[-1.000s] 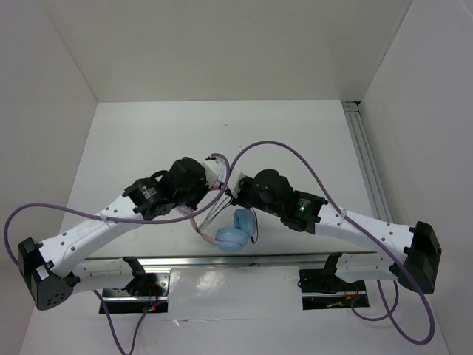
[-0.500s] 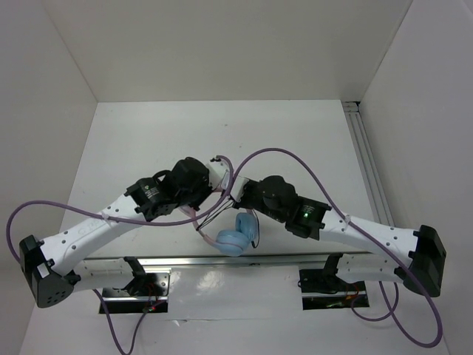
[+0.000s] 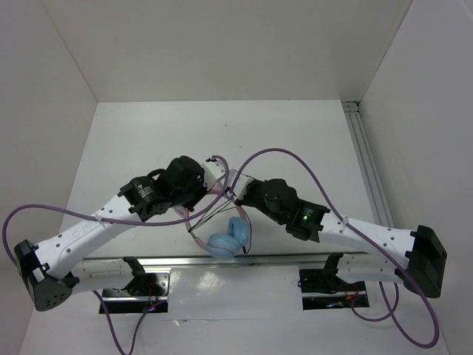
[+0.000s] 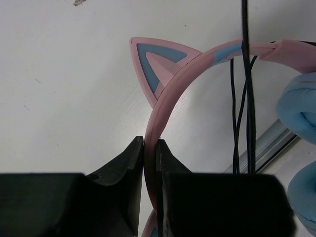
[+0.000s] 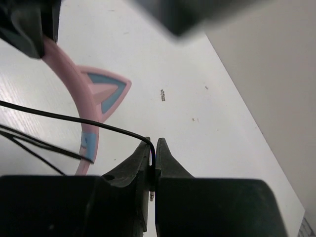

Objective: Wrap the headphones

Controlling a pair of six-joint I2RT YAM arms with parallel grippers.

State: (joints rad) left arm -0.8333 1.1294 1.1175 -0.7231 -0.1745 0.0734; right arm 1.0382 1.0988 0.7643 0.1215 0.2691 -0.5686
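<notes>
Light-blue ear cups [image 3: 225,241] of the headphones [image 3: 236,229] hang by the table's [image 3: 295,140] near edge, while beyond them the left gripper [image 4: 149,148] clamps the pink headband [image 4: 168,94] as an anchor and the right gripper [image 5: 153,145] pinches the black cord [image 5: 74,118] taut, apparently for winding.

One headphones [image 3: 222,243], two arms [image 3: 83,234], two purple cables [image 3: 277,151]

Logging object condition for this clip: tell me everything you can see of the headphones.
The headphones have a thin pink plastic-looking headband with pink-and-blue cat ears, two padded light-blue ear cups and a thin black cord. The left end effector is shut on the headband; the right end effector pinches the cord, which crosses the headband in several strands. The ear cups are by the table's near edge.
</notes>
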